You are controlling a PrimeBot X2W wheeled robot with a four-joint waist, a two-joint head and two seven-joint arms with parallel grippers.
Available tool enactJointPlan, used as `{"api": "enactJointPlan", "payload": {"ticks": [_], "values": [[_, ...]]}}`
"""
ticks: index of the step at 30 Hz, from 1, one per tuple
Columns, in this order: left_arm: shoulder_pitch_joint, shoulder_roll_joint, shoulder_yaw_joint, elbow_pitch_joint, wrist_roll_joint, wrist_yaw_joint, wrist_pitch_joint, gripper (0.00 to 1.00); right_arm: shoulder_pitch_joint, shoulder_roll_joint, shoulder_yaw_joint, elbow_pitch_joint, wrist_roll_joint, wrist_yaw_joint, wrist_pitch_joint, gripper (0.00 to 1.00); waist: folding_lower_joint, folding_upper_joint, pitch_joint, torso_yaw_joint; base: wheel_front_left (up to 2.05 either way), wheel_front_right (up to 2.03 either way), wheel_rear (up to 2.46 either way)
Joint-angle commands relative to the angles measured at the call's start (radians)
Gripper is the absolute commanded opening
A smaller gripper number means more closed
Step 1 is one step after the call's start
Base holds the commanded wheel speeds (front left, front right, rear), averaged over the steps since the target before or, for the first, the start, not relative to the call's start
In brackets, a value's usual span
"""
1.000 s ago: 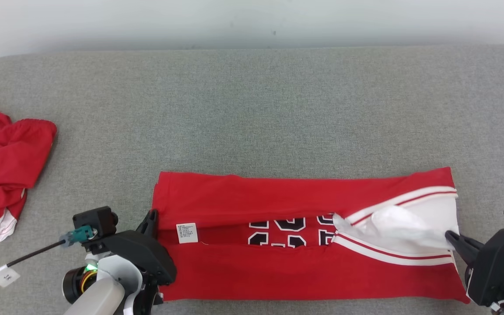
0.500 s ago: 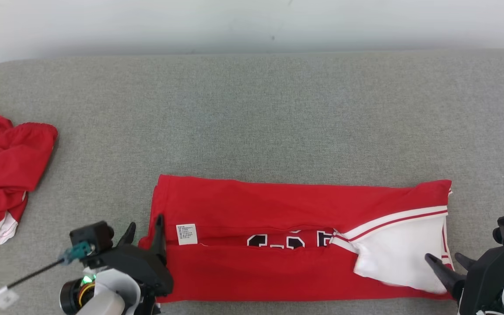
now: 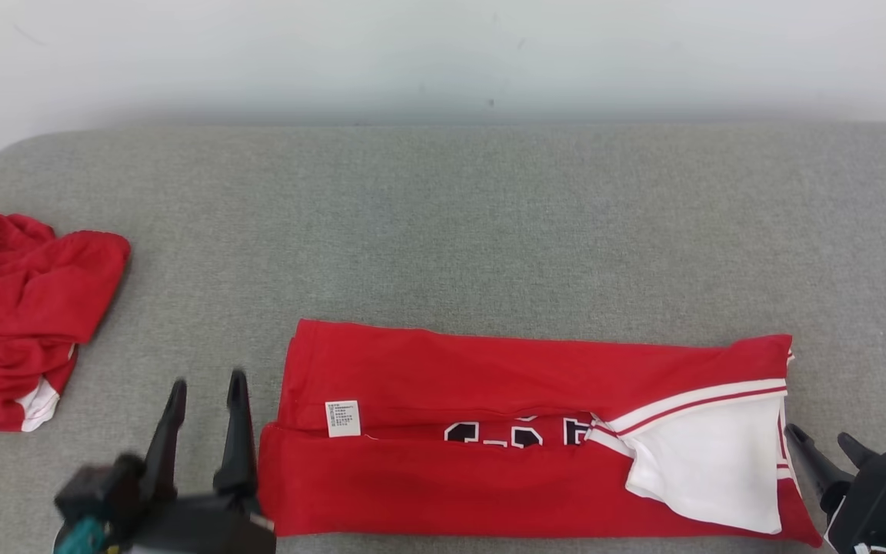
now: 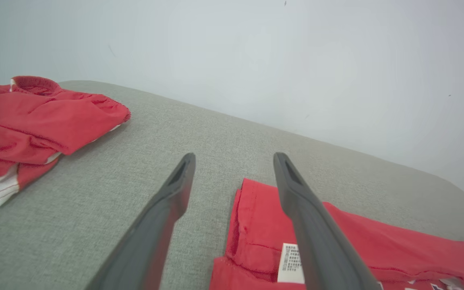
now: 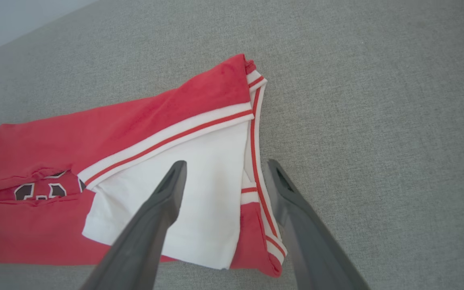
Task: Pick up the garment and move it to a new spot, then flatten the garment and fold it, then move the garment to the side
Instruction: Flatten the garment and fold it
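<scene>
Lying flat on the grey, coarse-woven surface (image 3: 489,231), the red jersey (image 3: 428,369) forms a long folded band, with numerals (image 3: 516,437) showing through its middle gap and a smooth white panel (image 3: 712,469) edged in striped ribbing at its right end. The left tool (image 3: 207,382) and the right tool (image 3: 817,435) flank its two ends, both spread wide and empty. A crumpled red garment (image 3: 28,285) sits far left.

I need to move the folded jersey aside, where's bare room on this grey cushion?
Bare: the far band of grey cushion between wall and folded jersey, and the strip between jersey and crumpled red garment. Crowded: the near edge, where left gripper and right gripper flank the jersey.
</scene>
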Motion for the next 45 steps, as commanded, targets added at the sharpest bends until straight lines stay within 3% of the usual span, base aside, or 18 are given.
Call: {"api": "enactJointPlan", "payload": {"ticks": [1,7,17,26,37,39,40,41,45], "values": [[0.055,-0.026,0.048,-0.024,0.065,-0.028,-0.002,1.0,-0.002,0.012,-0.014,0.015,-0.011,-0.002,-0.013,1.0,0.0001,0.0,-0.014,0.01,0.0,0.0,0.0],[0.198,-0.134,0.196,-0.105,0.273,-0.138,-0.003,1.0,-0.015,0.018,-0.065,0.1,-0.05,-0.002,-0.043,1.0,0.0001,0.0,-0.038,0.026,0.0,0.0,0.0],[0.307,-0.222,0.329,-0.117,0.401,-0.229,-0.003,1.0,-0.078,0.003,-0.072,0.252,-0.08,-0.002,-0.071,1.0,0.0001,0.0,-0.039,0.036,0.0,0.0,0.0],[0.309,-0.236,0.356,-0.109,0.425,-0.255,-0.003,1.0,-0.149,-0.034,-0.033,0.425,-0.095,-0.002,-0.078,1.0,0.0001,0.0,-0.028,0.062,0.0,0.0,0.0],[0.292,-0.236,0.344,-0.106,0.395,-0.25,-0.003,1.0,-0.203,-0.047,0.064,0.569,-0.081,0.0,-0.09,1.0,0.0001,0.0,-0.005,0.078,0.0,0.0,0.0],[0.291,-0.236,0.346,-0.102,0.388,-0.248,-0.003,1.0,-0.214,-0.047,0.072,0.579,-0.068,0.0,-0.092,0.45,0.0001,0.0,-0.001,0.076,0.0,0.0,0.0],[0.289,-0.236,0.347,-0.103,0.387,-0.247,-0.003,1.0,-0.218,-0.046,0.075,0.582,-0.063,0.0,-0.092,0.04,0.0001,0.0,0.001,0.075,0.0,0.0,0.0],[0.287,-0.236,0.348,-0.103,0.386,-0.245,-0.003,1.0,-0.221,-0.048,0.079,0.585,-0.06,0.0,-0.091,0.0,0.0001,0.0,0.002,0.074,0.0,0.0,0.0],[0.282,-0.236,0.346,-0.104,0.384,-0.24,-0.003,1.0,-0.229,-0.08,0.066,0.588,-0.063,-0.002,-0.104,0.0,0.0001,0.0,0.006,0.07,0.0,0.0,0.0]]}}
